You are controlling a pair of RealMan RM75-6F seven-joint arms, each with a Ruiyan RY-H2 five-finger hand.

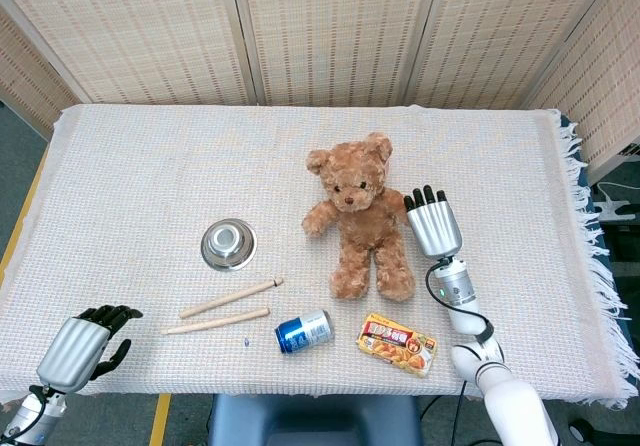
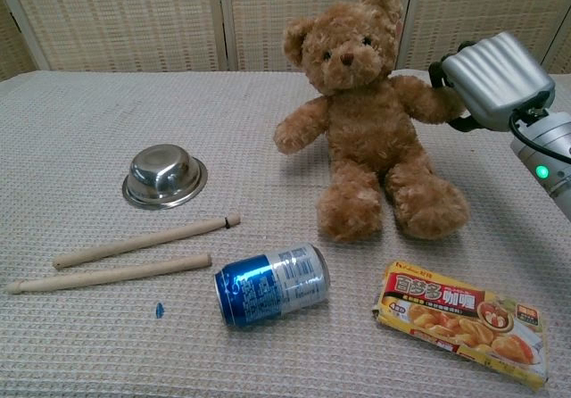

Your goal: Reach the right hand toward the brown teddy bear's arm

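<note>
The brown teddy bear (image 1: 356, 216) (image 2: 366, 121) sits upright at the table's middle, facing me. Its arm (image 2: 426, 96) on the right side of the view sticks out sideways. My right hand (image 1: 433, 224) (image 2: 493, 78) stands right beside that arm, silver back toward the cameras. Its dark fingers (image 1: 424, 197) point away from me, side by side, and touch the paw's end without closing on it. My left hand (image 1: 83, 345) rests at the near left corner, fingers curled in on nothing; the chest view does not show it.
Near the front lie a blue can (image 2: 271, 286) on its side and a yellow food box (image 2: 464, 320). Two wooden sticks (image 2: 134, 255) and a small steel bowl (image 2: 164, 174) are at the left. A fringed cloth (image 1: 150, 166) covers the table.
</note>
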